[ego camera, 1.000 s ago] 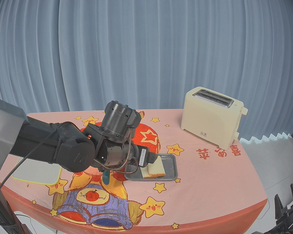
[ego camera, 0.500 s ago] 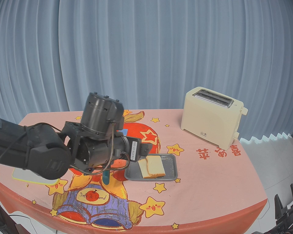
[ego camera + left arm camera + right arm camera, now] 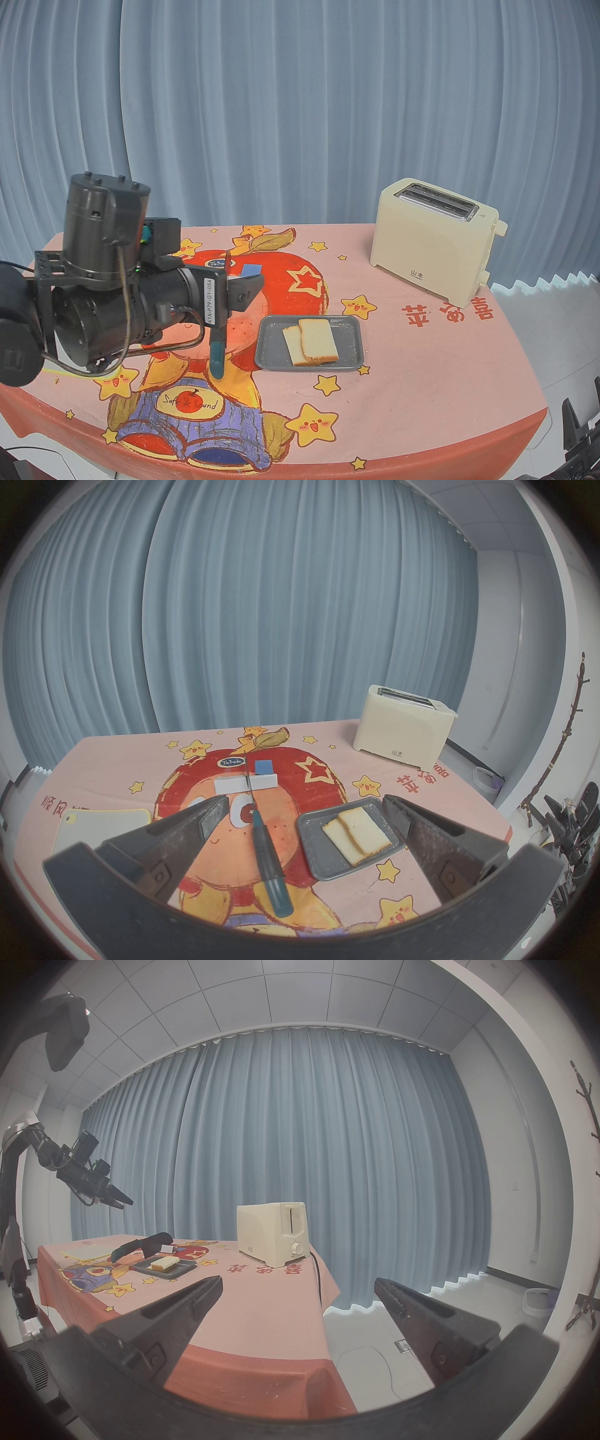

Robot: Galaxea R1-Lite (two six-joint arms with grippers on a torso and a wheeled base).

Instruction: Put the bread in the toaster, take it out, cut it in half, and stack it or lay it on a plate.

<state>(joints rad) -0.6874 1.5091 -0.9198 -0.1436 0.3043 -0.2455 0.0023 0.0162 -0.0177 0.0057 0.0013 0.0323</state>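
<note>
Left claw (image 3: 305, 802): fingers spread wide, holding nothing, raised above the left part of the table (image 3: 437, 387) over the apple print of the pink cloth. Right claw (image 3: 299, 1284): fingers likewise spread, empty, held off the table's right side, well apart from everything on it. Bread (image 3: 310, 341): two pale slices lying flat and overlapping on a grey tray (image 3: 351, 357) near the middle of the table, below the left claw and to its right, not touching it, with open air between claw and slices. Knife (image 3: 269, 861): teal handle towards the near edge, thin blade pointing away, on the cloth just beside the tray's left side, roughly beneath the left claw. White block (image 3: 232, 785): lies under the middle of the knife's blade. Small blue block (image 3: 264, 767): just behind the white one. Cutting board (image 3: 100, 824): pale with a yellowish rim, flat at the table's far left, well apart from the tray. Toaster (image 3: 431, 240): cream, upright at the back right of the table, slots facing up, well apart from tray and left claw. Backdrop: blue-grey pleated curtain (image 3: 300, 106) behind the table.
</note>
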